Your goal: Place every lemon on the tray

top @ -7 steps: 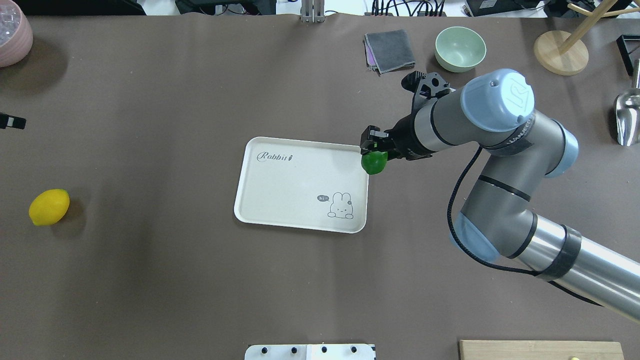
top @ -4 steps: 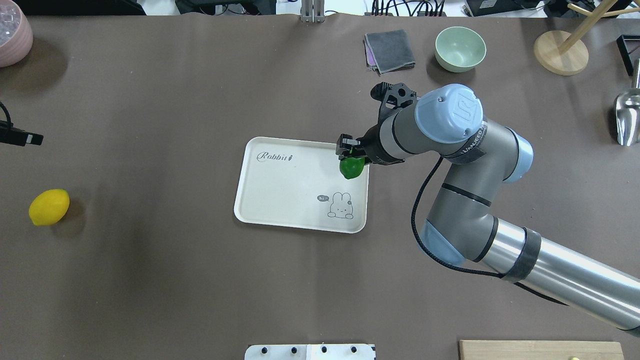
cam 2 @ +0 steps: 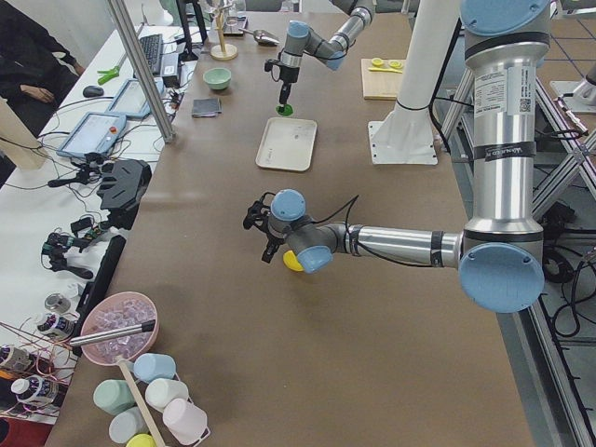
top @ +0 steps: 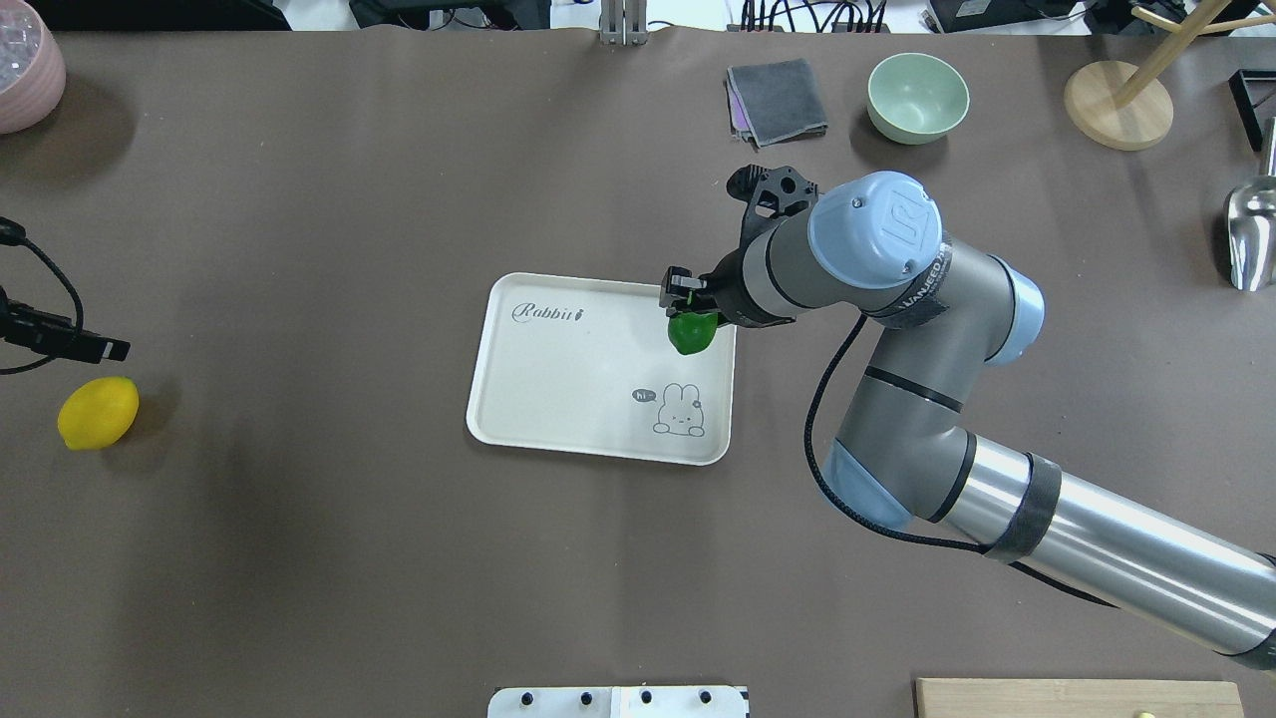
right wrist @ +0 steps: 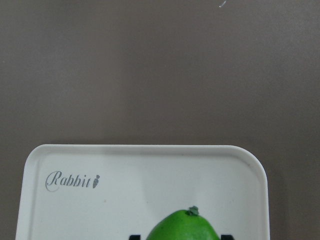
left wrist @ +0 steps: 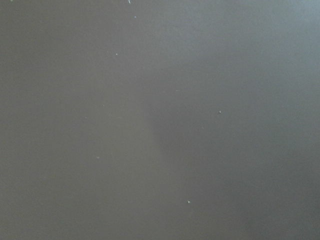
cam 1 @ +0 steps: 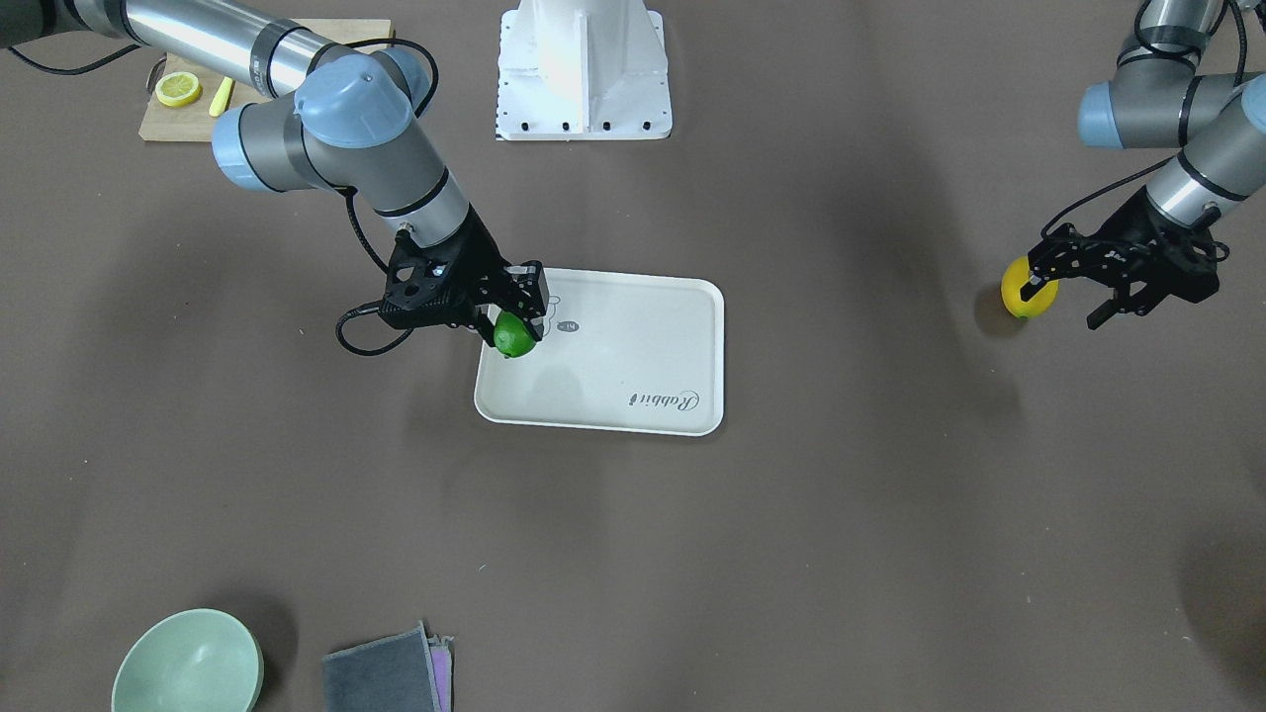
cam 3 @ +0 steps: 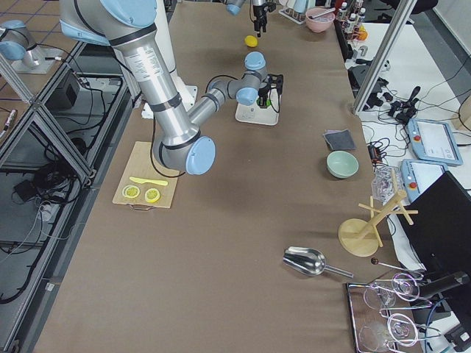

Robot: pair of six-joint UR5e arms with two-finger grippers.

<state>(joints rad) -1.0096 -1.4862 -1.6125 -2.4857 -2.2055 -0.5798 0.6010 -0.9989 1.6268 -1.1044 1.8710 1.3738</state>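
R arm (cam 1: pixel 348 127) stretched low over bench (cam 1: pixel 633 554), R fingers (cam 1: pixel 531 289) clamped on green lemon (cam 1: pixel 514 337) above tray (cam 1: pixel 643 348) corner. L fingers (cam 1: pixel 1046 262) spread wide nr yellow lemon (cam 1: pixel 1019 293).

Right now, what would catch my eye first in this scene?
The bright green lemon stands out, gripped by the right gripper over a corner of the white tray in the middle. Next comes the yellow lemon, lying far off to the robot's left, with the left gripper open right beside it.
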